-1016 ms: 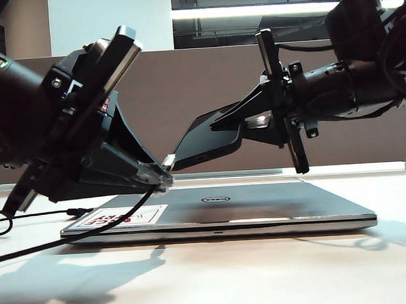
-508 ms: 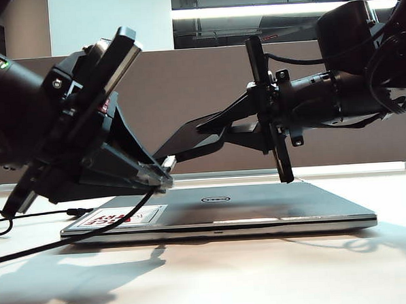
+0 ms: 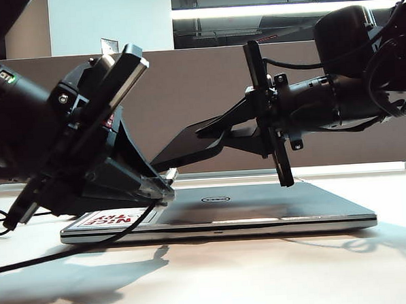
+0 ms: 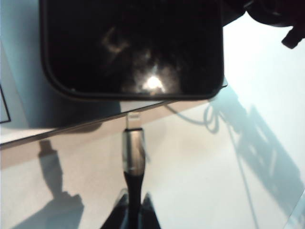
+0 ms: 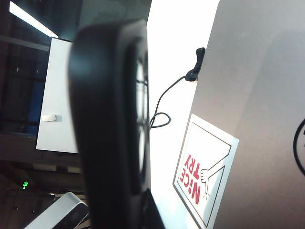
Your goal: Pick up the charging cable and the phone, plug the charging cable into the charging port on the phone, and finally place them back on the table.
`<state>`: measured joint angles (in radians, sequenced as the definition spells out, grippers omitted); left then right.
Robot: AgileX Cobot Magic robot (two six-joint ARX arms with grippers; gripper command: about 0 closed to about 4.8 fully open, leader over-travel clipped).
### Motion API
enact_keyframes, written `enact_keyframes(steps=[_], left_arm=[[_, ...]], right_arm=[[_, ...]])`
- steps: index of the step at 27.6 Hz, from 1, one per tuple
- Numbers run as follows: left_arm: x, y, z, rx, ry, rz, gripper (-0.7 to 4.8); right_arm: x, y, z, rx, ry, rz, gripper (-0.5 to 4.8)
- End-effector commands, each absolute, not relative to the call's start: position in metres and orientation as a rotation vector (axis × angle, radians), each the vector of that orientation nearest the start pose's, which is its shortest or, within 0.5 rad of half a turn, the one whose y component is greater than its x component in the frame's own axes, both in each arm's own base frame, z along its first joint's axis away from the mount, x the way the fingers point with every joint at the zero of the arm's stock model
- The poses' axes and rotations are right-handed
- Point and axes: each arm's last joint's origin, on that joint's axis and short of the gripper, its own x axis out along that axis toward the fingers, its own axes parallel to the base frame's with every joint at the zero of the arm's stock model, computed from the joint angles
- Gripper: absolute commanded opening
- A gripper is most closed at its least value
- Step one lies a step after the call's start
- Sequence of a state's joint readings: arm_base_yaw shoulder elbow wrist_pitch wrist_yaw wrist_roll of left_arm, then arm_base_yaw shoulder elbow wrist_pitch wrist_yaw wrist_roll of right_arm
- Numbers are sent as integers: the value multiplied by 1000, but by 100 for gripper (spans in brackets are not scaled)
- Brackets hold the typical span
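My left gripper (image 3: 160, 187) (image 4: 133, 212) is shut on the dark collar of the charging cable (image 4: 134, 183). Its silvery plug (image 4: 134, 148) points at the phone (image 4: 133, 47), the tip a small gap short of the phone's short end edge. The charging port is too small to make out. The black phone (image 3: 185, 145) hangs tilted above the laptop, low end toward the plug. My right gripper (image 3: 212, 130) (image 5: 131, 212) is shut on its far end. The right wrist view shows the phone (image 5: 109, 119) edge-on. The cord (image 3: 58, 251) trails down onto the white table (image 3: 264, 271).
A closed silver Dell laptop (image 3: 261, 213) (image 5: 262, 71) with a red-lettered sticker (image 5: 205, 171) lies under both grippers. Slack cord (image 5: 159, 107) loops on the table beside it. A grey-brown divider panel (image 3: 186, 85) stands behind.
My right gripper has carried the phone leftward and laid it flatter, its low end now over the plug. My left gripper with the plug has sunk slightly.
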<state>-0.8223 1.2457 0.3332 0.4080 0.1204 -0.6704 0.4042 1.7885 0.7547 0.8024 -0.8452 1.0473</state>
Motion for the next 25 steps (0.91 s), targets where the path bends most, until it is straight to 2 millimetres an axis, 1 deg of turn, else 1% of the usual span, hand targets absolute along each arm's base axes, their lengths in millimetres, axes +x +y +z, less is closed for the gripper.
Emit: enact_keyframes(steps=[1, 4, 25], left_arm=[[146, -163, 152, -432, 758, -725, -6], [146, -163, 152, -429, 758, -725, -6], [145, -162, 150, -417, 777, -718, -6]], right_arm=[[306, 155, 158, 947, 852, 1016, -5], [306, 155, 154, 949, 866, 1013, -5], [307, 156, 155, 1002, 903, 1000, -5]])
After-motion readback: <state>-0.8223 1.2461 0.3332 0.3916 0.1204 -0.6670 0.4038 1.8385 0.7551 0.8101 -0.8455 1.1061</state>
